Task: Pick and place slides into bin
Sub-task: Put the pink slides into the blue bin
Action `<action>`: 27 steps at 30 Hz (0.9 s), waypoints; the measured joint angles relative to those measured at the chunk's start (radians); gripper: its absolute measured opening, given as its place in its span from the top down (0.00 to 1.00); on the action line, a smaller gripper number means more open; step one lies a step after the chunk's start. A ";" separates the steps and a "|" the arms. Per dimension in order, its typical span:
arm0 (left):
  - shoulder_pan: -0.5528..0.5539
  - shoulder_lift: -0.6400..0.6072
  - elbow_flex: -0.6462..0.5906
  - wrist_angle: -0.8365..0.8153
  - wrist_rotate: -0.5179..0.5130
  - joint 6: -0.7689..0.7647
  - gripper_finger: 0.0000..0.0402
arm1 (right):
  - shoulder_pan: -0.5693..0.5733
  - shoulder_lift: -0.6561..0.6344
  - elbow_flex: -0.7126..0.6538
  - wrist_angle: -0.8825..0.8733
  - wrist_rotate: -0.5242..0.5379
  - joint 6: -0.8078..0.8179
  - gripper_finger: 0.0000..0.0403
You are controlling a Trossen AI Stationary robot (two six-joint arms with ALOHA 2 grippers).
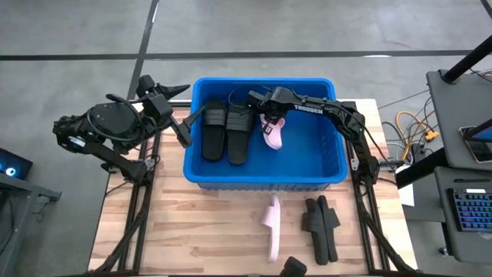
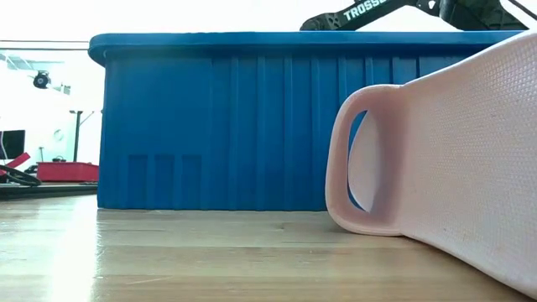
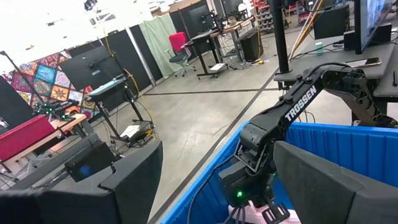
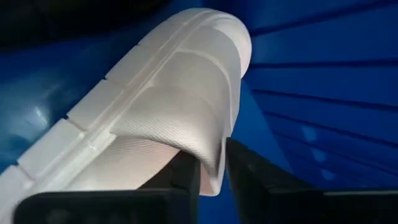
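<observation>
you're in an open lab or workshop: concrete floor (image 3: pixel 205 118), desks with monitors (image 3: pixel 99 65), a red office chair (image 3: pixel 178 46).

Bin (image 1: pixel 263 175) right half open — black slides (image 1: pixel 226 132) crowd left.

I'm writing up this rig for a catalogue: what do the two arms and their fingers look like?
Both arms are dark, near-black jointed links. The right arm carries white TROSSEN lettering along its link, and a small green light glows near its wrist in the left wrist view. The left arm shows rounded joint housings and thin black cables. The left gripper's fingers are flat, matte dark plates with squared edges.
</observation>
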 joint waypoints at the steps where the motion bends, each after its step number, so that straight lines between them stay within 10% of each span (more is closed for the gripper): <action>1: 0.000 0.000 0.000 0.000 0.000 0.000 0.28 | 0.000 0.000 0.004 0.000 -0.008 0.000 0.81; 16: 0.000 0.009 0.000 0.000 0.000 0.001 0.28 | -0.029 0.000 0.016 -0.001 -0.191 0.013 0.39; 27: 0.000 0.010 0.000 -0.001 0.000 0.005 0.28 | -0.028 -0.024 0.114 0.010 -0.197 -0.060 0.35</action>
